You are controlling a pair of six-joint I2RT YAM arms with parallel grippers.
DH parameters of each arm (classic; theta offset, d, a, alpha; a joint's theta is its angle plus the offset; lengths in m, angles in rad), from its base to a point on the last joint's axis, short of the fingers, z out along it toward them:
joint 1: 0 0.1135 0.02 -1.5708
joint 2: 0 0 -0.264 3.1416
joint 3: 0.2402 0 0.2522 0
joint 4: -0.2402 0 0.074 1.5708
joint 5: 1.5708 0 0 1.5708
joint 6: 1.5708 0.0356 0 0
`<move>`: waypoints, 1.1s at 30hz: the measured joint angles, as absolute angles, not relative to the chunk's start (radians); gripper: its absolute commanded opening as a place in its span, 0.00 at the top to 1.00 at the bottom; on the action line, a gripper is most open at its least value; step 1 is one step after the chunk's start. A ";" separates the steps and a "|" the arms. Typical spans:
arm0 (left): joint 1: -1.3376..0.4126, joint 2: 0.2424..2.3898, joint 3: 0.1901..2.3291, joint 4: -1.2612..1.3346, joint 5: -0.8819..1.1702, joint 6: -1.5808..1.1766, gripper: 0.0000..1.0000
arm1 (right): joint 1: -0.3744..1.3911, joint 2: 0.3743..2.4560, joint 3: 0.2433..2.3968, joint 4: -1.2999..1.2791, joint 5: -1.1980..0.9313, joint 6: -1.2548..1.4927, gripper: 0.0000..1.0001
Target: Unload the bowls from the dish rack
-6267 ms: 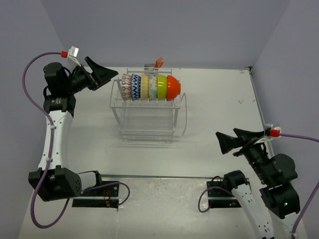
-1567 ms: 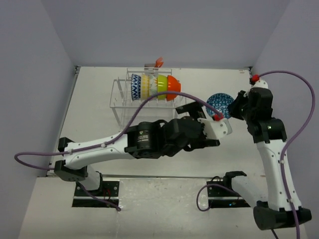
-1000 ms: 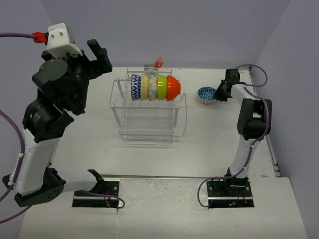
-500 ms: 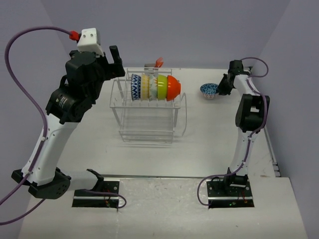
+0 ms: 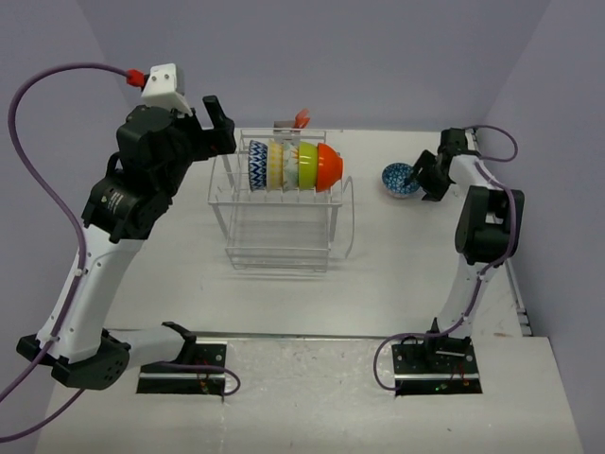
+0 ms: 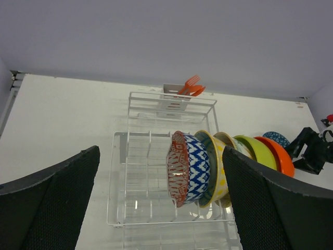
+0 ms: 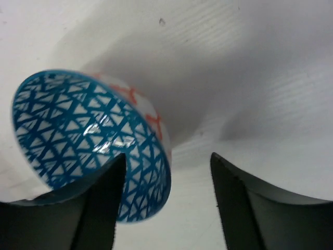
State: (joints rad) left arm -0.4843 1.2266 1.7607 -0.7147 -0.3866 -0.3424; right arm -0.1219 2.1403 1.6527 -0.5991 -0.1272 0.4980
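Note:
The white wire dish rack [image 5: 279, 232] stands at the table's back middle. In its top slots stand a blue-patterned bowl [image 5: 257, 165], a yellowish bowl [image 5: 275, 165], a pale floral bowl [image 5: 290, 165], a lime green bowl [image 5: 307, 165] and an orange bowl [image 5: 329, 166]. The red-zigzag bowl [image 5: 398, 180], blue-lined inside, sits on the table at the back right. My right gripper [image 5: 422, 178] is open beside it, its rim [image 7: 156, 156] between the fingers. My left gripper [image 5: 206, 128] is open and empty, high above the rack's left end [image 6: 119, 177].
An orange utensil [image 5: 302, 118] sticks up in a holder at the rack's back edge. Grey walls close in the table on three sides. The right arm's links [image 5: 482, 227] stretch along the table's right side.
The red-zigzag bowl has left the rack, and my right gripper has brought it to the back right of the table. My left arm has swung back up over the rack's left end.

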 measured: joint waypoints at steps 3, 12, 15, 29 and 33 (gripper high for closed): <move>-0.484 1.210 1.734 -0.698 -0.349 -0.364 0.00 | -0.120 1.995 1.551 -0.561 -0.124 0.528 0.01; -0.350 1.106 1.480 -0.529 -0.085 -0.452 0.00 | 0.020 1.481 1.442 -0.423 -0.115 0.527 0.01; -0.184 1.100 1.375 -0.420 0.181 -0.509 0.02 | 0.145 1.237 1.267 -0.387 -0.153 0.514 0.01; -0.028 1.234 1.172 -0.021 0.833 -0.735 0.23 | 0.190 0.520 0.967 -0.530 -0.348 0.483 0.01; -0.028 1.258 1.164 0.037 0.875 -0.771 0.32 | 0.190 0.468 0.966 -0.579 -0.367 0.473 0.01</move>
